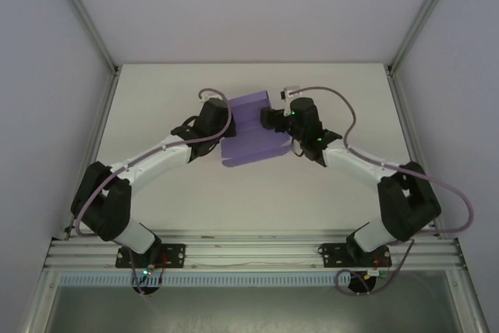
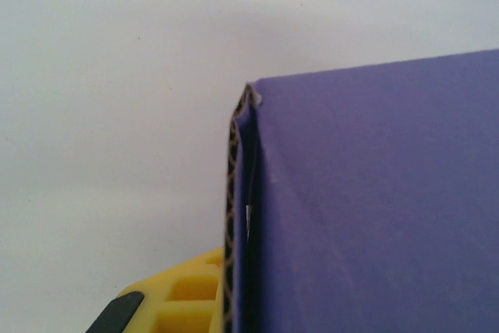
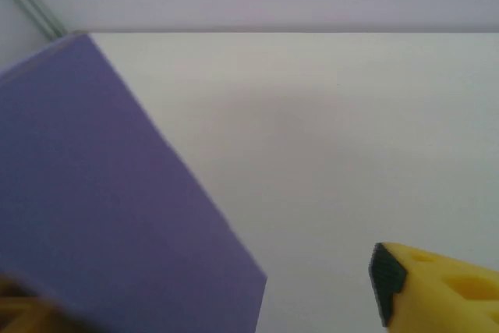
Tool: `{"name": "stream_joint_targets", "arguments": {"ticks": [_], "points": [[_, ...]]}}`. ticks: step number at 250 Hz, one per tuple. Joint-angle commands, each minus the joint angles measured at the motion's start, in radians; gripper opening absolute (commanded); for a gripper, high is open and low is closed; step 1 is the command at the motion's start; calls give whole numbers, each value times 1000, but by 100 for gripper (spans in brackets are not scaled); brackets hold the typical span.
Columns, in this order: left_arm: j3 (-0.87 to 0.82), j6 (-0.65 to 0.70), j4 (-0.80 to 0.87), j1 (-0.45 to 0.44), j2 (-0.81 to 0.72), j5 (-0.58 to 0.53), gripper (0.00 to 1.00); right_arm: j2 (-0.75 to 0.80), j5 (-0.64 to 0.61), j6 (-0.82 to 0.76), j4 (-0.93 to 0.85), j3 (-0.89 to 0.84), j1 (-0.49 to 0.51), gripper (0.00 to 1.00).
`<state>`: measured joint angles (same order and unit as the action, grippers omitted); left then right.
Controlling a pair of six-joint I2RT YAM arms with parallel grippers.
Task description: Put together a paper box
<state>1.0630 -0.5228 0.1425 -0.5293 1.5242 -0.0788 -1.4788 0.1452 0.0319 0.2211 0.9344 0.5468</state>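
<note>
Purple paper box point(image 1: 249, 134), part-folded, mid surface point(image 1: 234, 200). L claw point(image 1: 224, 125) at box wall, grip can't tell. R claw point(image 1: 270, 120) wide, straddling a panel.

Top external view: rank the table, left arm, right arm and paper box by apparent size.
Largest: table.
Next: left arm and right arm, which look alike, so they are not ranked against each other.
Smallest: paper box.

The paper box point(image 1: 249, 132) is plain purple, its cut edge brown and wavy. The fingers point(image 3: 440, 286) are yellow with black tips. The table point(image 1: 249, 200) is off-white.
</note>
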Motion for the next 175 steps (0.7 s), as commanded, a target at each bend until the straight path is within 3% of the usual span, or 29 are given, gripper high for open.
{"name": "stream_joint_targets", "arguments": {"ticks": [1, 50, 95, 126, 149, 175], "points": [[-8, 18, 6, 12, -42, -7, 0, 100, 78, -129, -41, -33, -5, 100], [-11, 102, 10, 12, -59, 45, 0, 256, 20, -149, -61, -100, -5, 100], [82, 303, 204, 14, -24, 136, 0, 458, -101, 27, -68, -149, -7, 100], [155, 459, 371, 12, -9, 324, 0, 570, -329, 146, -289, -110, -9, 100], [190, 642, 522, 11, 15, 470, 0, 604, -422, 169, -485, -68, -18, 100], [273, 747, 741, -1, 95, 458, 0, 606, -433, 168, -658, -33, -24, 100]]}}
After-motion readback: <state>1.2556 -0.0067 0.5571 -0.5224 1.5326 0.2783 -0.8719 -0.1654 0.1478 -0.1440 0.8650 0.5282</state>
